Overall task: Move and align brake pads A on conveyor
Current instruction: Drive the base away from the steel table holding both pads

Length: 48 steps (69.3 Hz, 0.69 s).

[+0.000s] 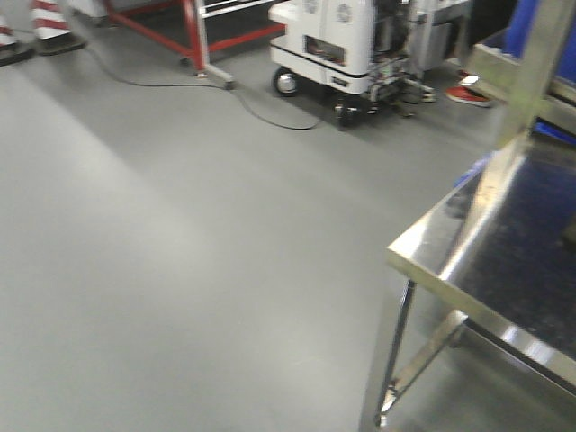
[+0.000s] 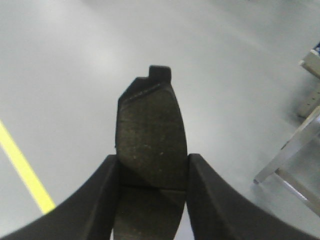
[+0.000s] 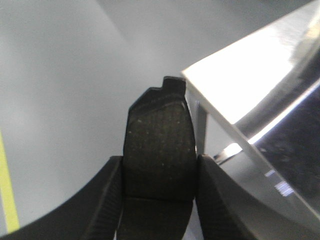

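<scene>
Over grey floor [image 2: 70,60], left end effector [image 2: 152,159] and right end effector [image 3: 160,160] each grip a brake pad [image 2: 150,115] [image 3: 159,125] between their fingers

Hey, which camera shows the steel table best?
The front view: the table shows its top, near corner and legs. The right wrist view catches only a glaring corner behind the held pad; the left wrist view shows just legs at the frame edge.

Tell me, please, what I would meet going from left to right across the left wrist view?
From the left: yellow floor line → brake pad, held in the left claw → steel table leg.
</scene>
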Tool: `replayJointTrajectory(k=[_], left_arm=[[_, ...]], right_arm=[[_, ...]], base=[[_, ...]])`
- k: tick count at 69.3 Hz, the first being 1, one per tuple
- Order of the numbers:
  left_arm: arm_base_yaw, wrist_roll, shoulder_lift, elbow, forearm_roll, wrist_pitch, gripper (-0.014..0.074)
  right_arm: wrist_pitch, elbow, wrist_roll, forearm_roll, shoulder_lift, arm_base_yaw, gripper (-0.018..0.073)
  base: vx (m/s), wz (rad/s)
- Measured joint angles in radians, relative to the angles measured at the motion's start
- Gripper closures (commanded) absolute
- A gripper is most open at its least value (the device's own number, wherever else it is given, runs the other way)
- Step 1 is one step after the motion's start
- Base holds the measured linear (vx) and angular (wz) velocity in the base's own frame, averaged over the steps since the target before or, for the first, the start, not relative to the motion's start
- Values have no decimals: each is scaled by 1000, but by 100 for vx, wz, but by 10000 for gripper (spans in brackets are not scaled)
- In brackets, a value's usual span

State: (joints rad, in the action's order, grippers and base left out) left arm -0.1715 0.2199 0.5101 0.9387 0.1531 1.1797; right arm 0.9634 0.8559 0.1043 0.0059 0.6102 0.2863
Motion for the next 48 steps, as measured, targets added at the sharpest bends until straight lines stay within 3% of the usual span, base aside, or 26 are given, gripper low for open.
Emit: replayJointTrajectory(k=[48], left_arm=[[0, 0, 0, 0, 1, 0, 603]], right_arm=[[0, 0, 0, 0, 0, 0, 571]], base=[[-15, 66]])
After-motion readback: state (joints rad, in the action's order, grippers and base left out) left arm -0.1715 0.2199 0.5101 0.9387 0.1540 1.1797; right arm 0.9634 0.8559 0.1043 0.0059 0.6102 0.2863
